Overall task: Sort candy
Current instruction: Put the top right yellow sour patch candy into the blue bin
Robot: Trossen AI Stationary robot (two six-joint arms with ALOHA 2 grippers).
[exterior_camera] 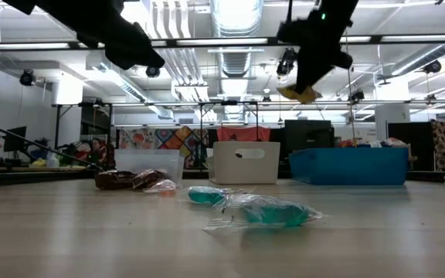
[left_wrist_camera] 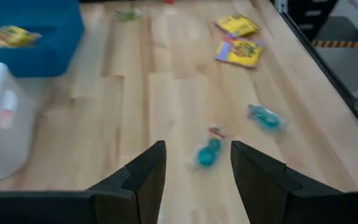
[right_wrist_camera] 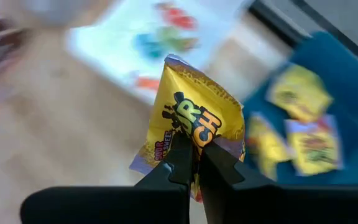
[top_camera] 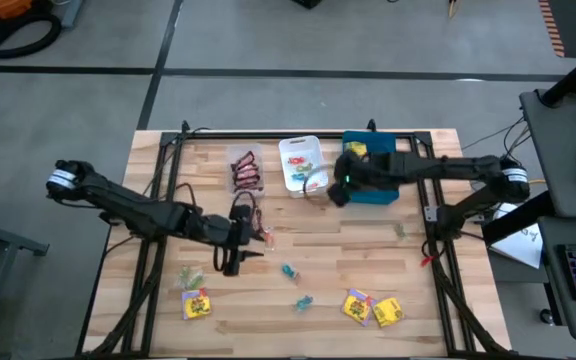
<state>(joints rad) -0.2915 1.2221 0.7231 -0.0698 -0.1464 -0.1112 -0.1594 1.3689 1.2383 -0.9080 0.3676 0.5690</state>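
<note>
Right end effector (right_wrist_camera: pixel 193 163) pinching yellow packet (right_wrist_camera: pixel 197 124) by one edge near blue tray (top_camera: pixel 383 180) | left end effector (left_wrist_camera: pixel 197 168) spread, empty | risk: thin grip, packet slipping short of tray

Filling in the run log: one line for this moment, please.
right gripper: shut on yellow packet, near blue tray | left gripper: open, pointing toward teal candy

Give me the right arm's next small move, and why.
Probably carry on over the blue tray and open there. The right gripper is shut on a yellow packet, and similar yellow packets already lie in that tray, close beside it.
</note>
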